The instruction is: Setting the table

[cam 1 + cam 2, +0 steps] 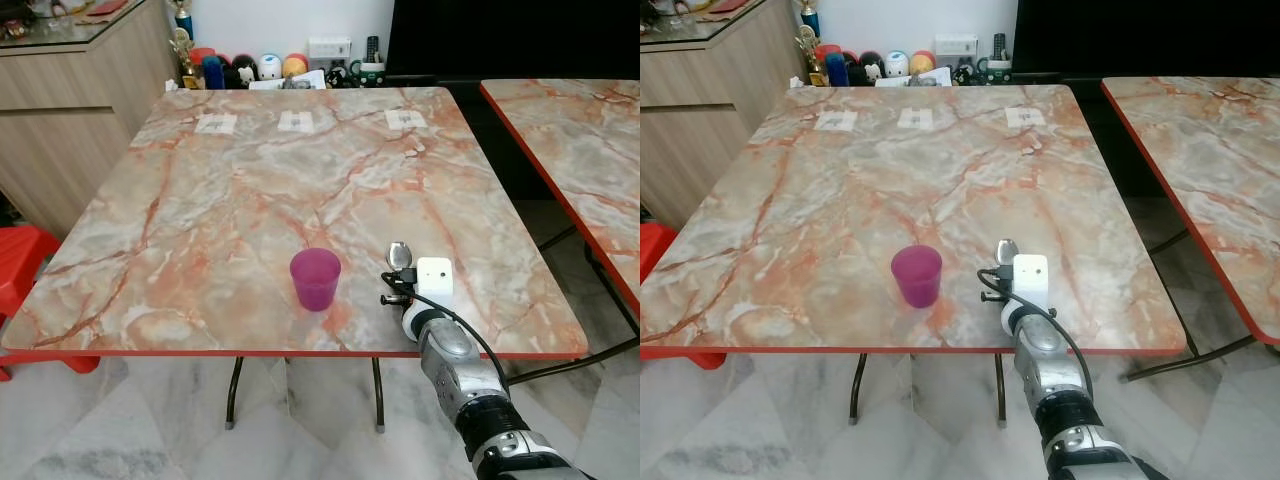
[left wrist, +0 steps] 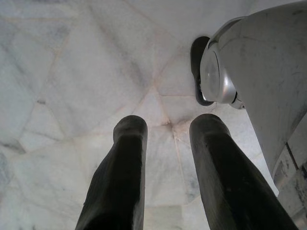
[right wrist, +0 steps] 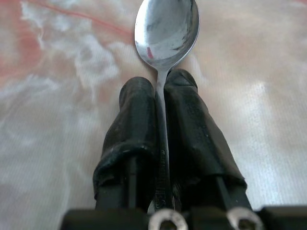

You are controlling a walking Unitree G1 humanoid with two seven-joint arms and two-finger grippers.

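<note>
Right hand (image 3: 159, 93) is closed tight on a metal spoon (image 3: 167, 32), handle pinched btwn the two black fingers (image 3: 136, 120), bowl sticking out past the tips. You've got it over the near edge of the marble-pattern counter (image 1: 250, 190), bowl pointing away from the robot and low over the surface; can't tell whether the bowl is touching it. A purple plastic cup (image 1: 315, 278) stands upright just left of the spoon, apart from it, near the front edge.

Left hand (image 2: 165, 143) hangs idle w/ fingers parted, nothing btwn them, pointing down at the tiled floor (image 2: 72, 72).

My read: you're at the lifting step, spoon just grasped to the right of the cup.

Risks from here, incl. when you later set it down:
- Grip sits on the thin handle only, so the spoon may pivot or skid as you let go, esp. on a slick top. Get it flat on the surface before you release.
- You're close to the near edge. Release too far back and the handle overhangs; spoon could tip to the floor.
- Any leftward drift of the wrist could knock the cup; it looks light and would prob. topple or slide.
- Pulling straight back w/ fingers barely parted may drag the handle along.
</note>
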